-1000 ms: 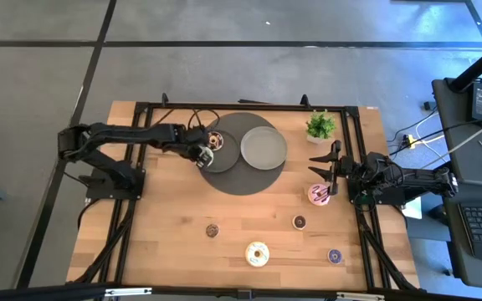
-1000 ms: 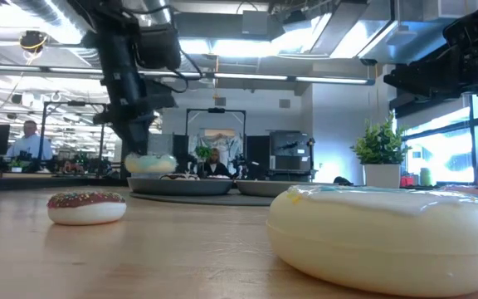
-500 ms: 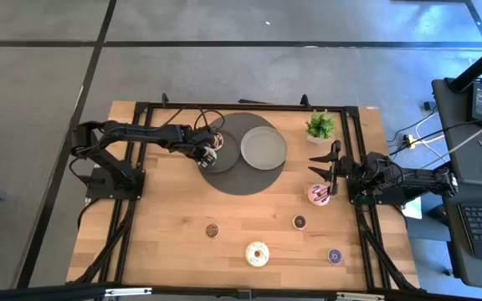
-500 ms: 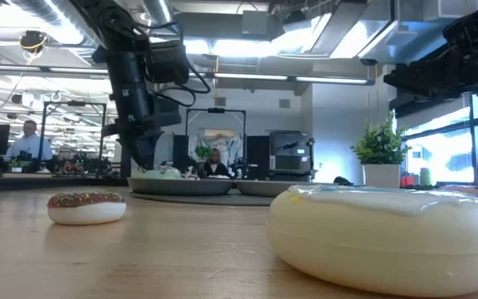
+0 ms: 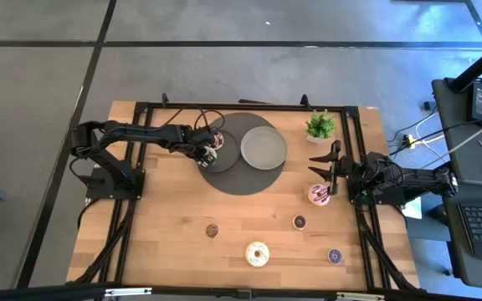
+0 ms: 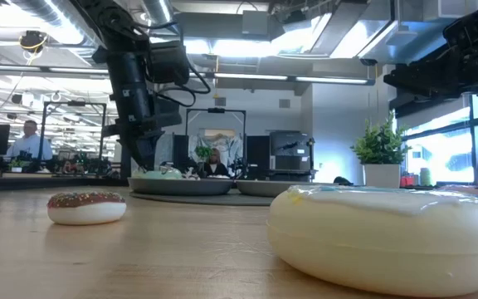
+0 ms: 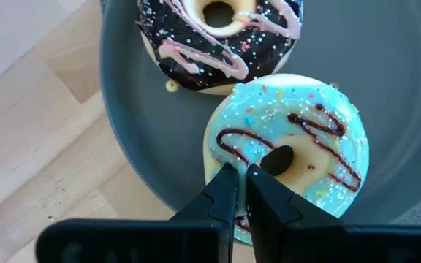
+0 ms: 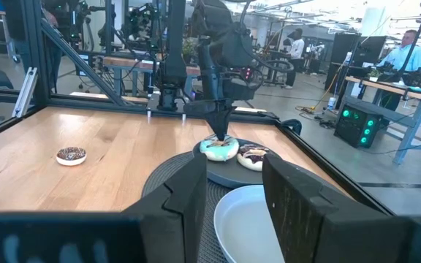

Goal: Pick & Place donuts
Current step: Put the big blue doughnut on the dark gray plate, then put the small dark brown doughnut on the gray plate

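My left gripper (image 7: 241, 172) stands over the left grey plate (image 7: 152, 146) on the dark round mat (image 5: 245, 180), shut on the green-iced donut (image 7: 305, 146). That donut lies flat beside a chocolate-iced donut (image 7: 196, 44). My right gripper (image 8: 232, 197) is open near the table's right edge (image 5: 320, 173), just far of the pink donut (image 5: 318, 194) and touching nothing. On the bare wood lie the cream donut (image 5: 257, 253), two tiny brown donuts (image 5: 212, 229) (image 5: 299, 221) and the purple one (image 5: 335, 256). My left gripper pinches the green donut's ring (image 7: 225, 146) on the side of its hole nearest the plate's rim, between two almost closed fingers (image 7: 221, 193). The fingers come from above, pointing down. The donut lies flat on the plate, upright, against the chocolate donut.
A second, lighter grey plate (image 5: 264, 146) sits on the mat's right half. A small potted plant (image 5: 320, 125) stands near the far right corner. In the low view the cream donut (image 6: 388, 237) fills the foreground, with a tiny brown one (image 6: 86, 207) to its left. People sit in the room behind.
My left gripper moved a little toward the far edge and the right and came down, setting the green donut, which hung clear above the plate's edge, flat on the plate. It has stayed still for the last half second.
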